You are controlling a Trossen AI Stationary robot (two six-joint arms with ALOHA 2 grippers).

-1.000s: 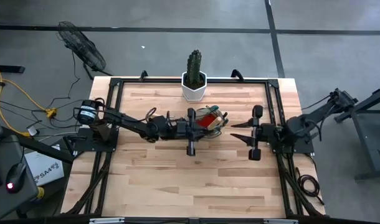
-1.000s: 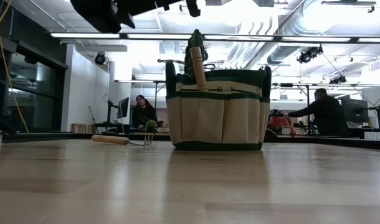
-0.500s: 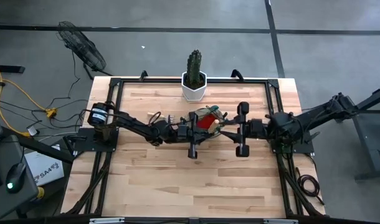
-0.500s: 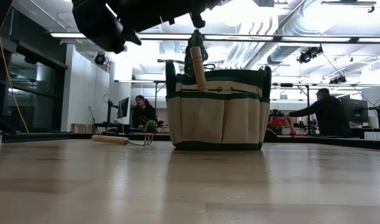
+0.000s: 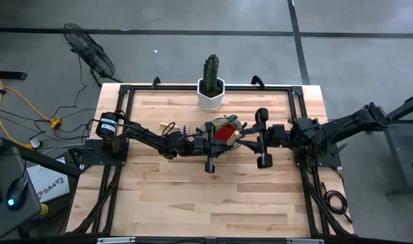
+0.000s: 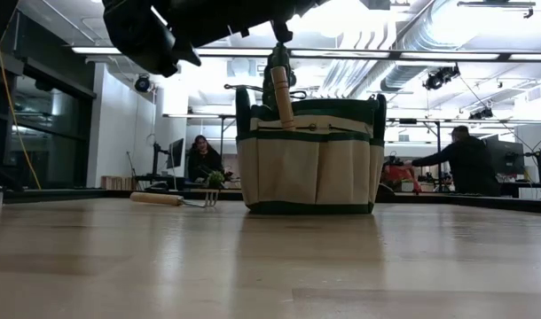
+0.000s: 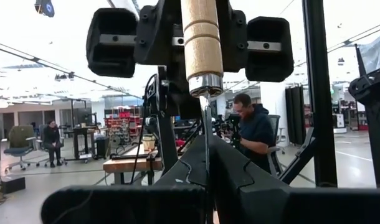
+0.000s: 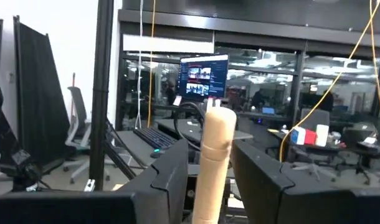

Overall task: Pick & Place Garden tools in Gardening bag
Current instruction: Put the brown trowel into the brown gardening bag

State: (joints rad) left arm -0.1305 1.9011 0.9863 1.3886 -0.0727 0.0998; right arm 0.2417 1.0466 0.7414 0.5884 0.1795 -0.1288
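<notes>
Right claw (image 5: 249, 139) has slid in from right of centre and now sits just right of the gardening bag (image 5: 225, 127). Left arm has barely shifted.

High view: left claw (image 5: 219, 141) is at the bag's lower-left edge and the right claw faces it across the bag's lower rim. Cactus (image 5: 211, 71) is at top centre, apart from both. Bench (image 5: 193, 196) is bare across the lower half.

Low view: bag stands upright at centre with one wooden handle (image 6: 282, 97) already poking out. Mini rake (image 6: 177, 199) lies on the bench to its left, not yet bagged. Arms only show along the top edge.

Left wrist view: left claw is clenched on the thin metal shank of a trowel (image 7: 201, 37), by the look of it. Blade is hidden.

Right wrist view: same handle stands between the right claw's fingers (image 8: 171, 180) with gaps either side, so it is released and straddling, not gripping.

My read is a handover beside the bag. Next, the right claw clamps the handle, the left lets go, then the tool drops into the bag. Tight spots are the bag rim and loop handles. Free room is towards the lower frame.
</notes>
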